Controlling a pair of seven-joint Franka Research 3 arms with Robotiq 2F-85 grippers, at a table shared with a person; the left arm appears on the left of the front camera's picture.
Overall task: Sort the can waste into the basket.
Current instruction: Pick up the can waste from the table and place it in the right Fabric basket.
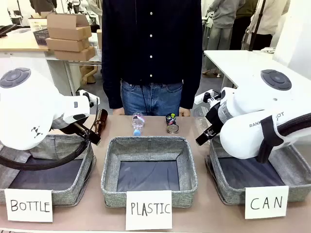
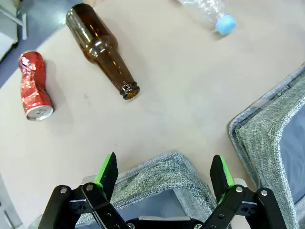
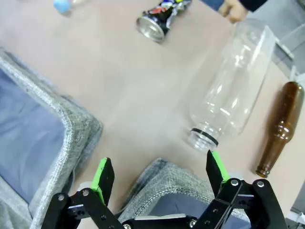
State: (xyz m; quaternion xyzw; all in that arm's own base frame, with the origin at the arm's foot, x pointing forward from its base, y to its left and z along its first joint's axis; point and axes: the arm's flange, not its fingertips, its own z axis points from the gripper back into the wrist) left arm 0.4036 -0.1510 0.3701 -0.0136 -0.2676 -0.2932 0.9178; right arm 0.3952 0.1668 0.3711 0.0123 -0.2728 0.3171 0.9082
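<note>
Left gripper (image 2: 163, 162) and right gripper (image 3: 158, 161): both released, empty. The dented red metal can (image 2: 34, 86) lies at 10 o'clock of the left gripper, near a brown glass bottle (image 2: 102, 50). The dark printed metal can (image 3: 159, 19) lies at 12 o'clock of the right gripper. Hazard: a lying can may roll off closing fingers and never reach the grey fabric basket signed "CAN" (image 1: 231, 194).

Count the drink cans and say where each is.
2. The dark printed can lies beyond the PLASTIC basket, near the person. The red dented can lies beside a brown bottle, in the left wrist view. Others may be hidden.
</note>
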